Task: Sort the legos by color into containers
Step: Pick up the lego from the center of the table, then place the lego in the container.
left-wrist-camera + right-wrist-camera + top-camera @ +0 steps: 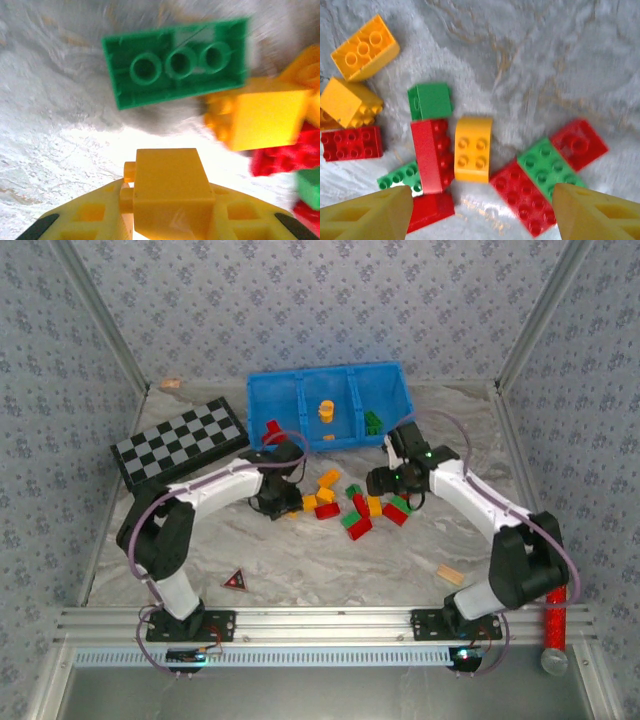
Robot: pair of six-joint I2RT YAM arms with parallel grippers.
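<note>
Top external view: the left arm was seen reaching from its base to the right and away, with the left gripper [272, 502] positioned at the left edge of the legos [350, 508] scattered mid-worktop [330, 565]. The right arm was bent sharply at the elbow and directed leftward, its right gripper [483, 194] held over the right part of the pile.

In the left wrist view, the jaws were closed on a yellow brick [170, 200], gripped by its sides. Whether it was clear of the worktop could not be determined, as that view was blurred. In the right wrist view, the jaws were spread wide, with nothing held.

The blue tray [285, 405] was located at the far side. A yellow piece [325, 410] was seen in its middle compartment and a green piece [373, 421] in its right one. A red piece [272, 430] was noted at its front-left edge; inside or outside could not be determined.
</note>
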